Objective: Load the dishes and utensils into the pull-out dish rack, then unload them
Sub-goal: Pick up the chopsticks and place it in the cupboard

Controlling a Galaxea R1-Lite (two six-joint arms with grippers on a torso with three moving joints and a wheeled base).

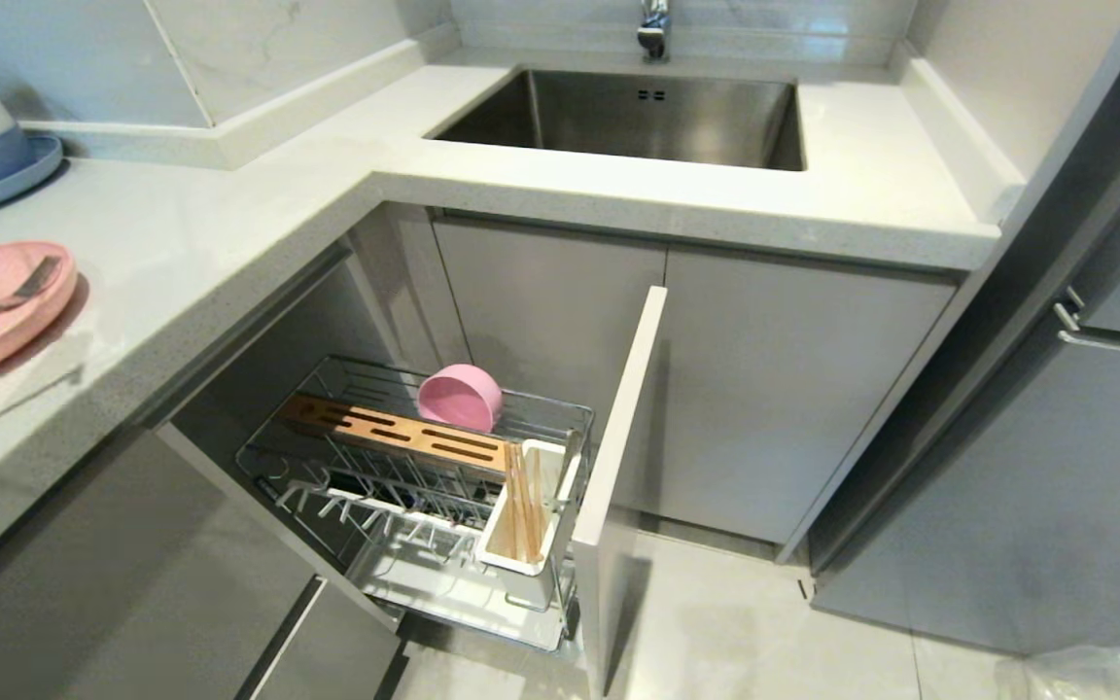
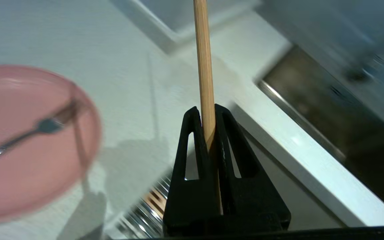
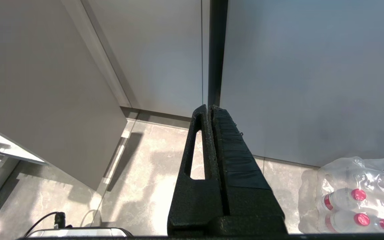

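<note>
The left end effector (image 2: pixel 207 115) pinches a chopstick (image 2: pixel 203 66) above the bench (image 2: pixel 138 83), its long axis running crosswise to the fingers. Beside it, the fork (image 2: pixel 28 133) lies on the plate (image 2: pixel 28 173). The right end effector (image 3: pixel 208 110) hangs pressed together.

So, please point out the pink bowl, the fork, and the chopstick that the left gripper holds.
pink bowl (image 1: pixel 461 397), head view, on its side wall.
fork (image 2: pixel 47 125), left wrist view, on its head, over the pink plate (image 2: pixel 28 173).
chopstick (image 2: pixel 204 66), left wrist view, on its shaft above the left gripper (image 2: pixel 207 111).
</note>
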